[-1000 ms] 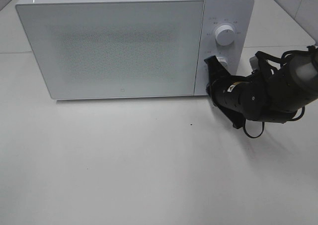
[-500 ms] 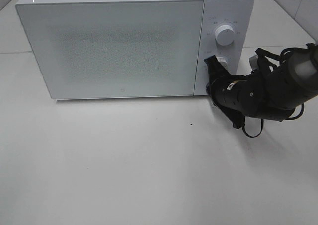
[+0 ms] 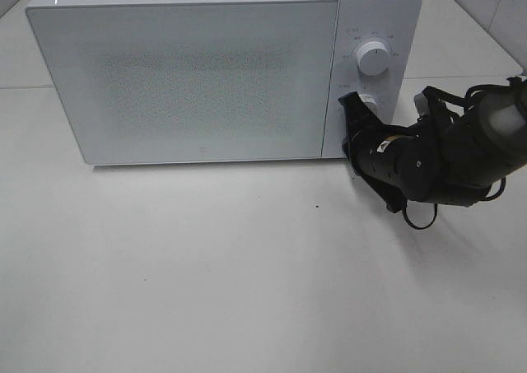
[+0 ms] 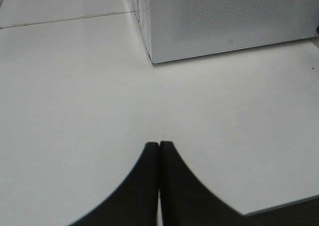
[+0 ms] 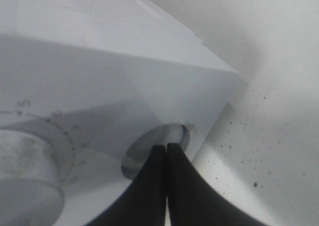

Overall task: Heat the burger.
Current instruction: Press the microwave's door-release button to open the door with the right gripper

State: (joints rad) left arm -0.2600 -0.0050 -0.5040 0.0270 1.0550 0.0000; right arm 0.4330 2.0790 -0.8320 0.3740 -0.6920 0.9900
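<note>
The white table (image 3: 206,266) is carrying the microwave (image 3: 206,76), which is sitting with its frosted door (image 3: 189,68) closed; I cannot tell where the burger is. The black right arm (image 3: 445,155) is reaching in at the microwave's control-panel side. Its right gripper (image 3: 356,103) is pinched together, tips touching the lower knob (image 3: 370,103) beneath the upper dial (image 3: 373,59). Off the microwave's door-side corner, the left gripper (image 4: 159,146) is hovering over the table, fingers pressed together
</note>
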